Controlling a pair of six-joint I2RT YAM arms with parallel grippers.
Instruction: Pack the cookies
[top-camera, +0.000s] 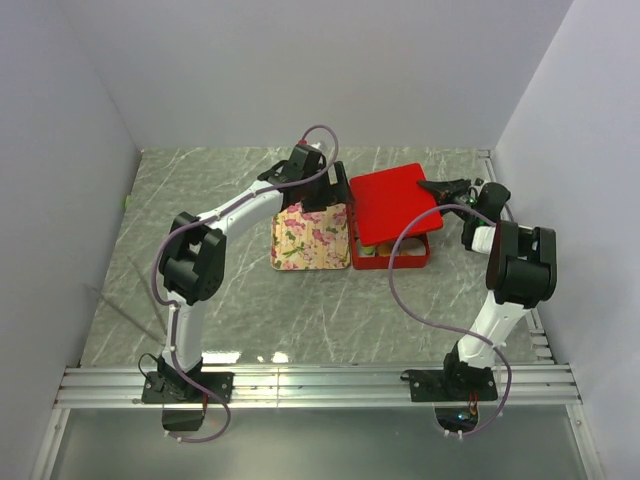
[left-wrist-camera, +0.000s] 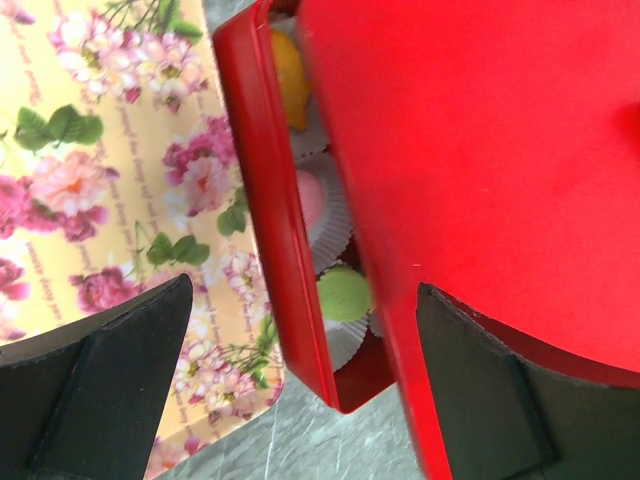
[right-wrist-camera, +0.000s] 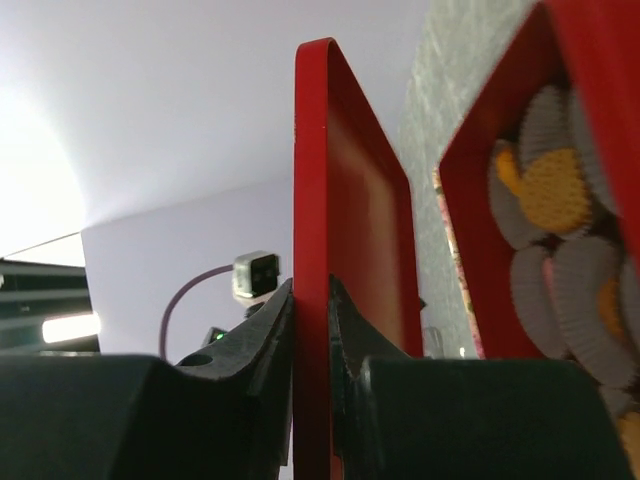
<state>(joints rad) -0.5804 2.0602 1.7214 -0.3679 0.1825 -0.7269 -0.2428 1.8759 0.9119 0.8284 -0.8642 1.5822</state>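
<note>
The red box (top-camera: 392, 262) stands beside the floral tray (top-camera: 312, 237). A red lid (top-camera: 393, 200) hangs tilted over the box and covers most of it. My right gripper (top-camera: 440, 187) is shut on the lid's right edge; in the right wrist view the gripper (right-wrist-camera: 312, 300) pinches the thin lid (right-wrist-camera: 345, 200). My left gripper (left-wrist-camera: 305, 290) is open, its fingers either side of the box's left wall (left-wrist-camera: 265, 190) and the lid's edge (left-wrist-camera: 480, 150). Orange (left-wrist-camera: 290, 80), pink (left-wrist-camera: 311, 195) and green (left-wrist-camera: 343, 293) cookies sit in white paper cups inside. Another orange cookie (right-wrist-camera: 555, 190) shows from the right.
The cream floral tray (left-wrist-camera: 100, 150) lies directly left of the box, touching or nearly touching it. Grey marble tabletop (top-camera: 200, 200) spreads around both. White walls close in the left, back and right sides.
</note>
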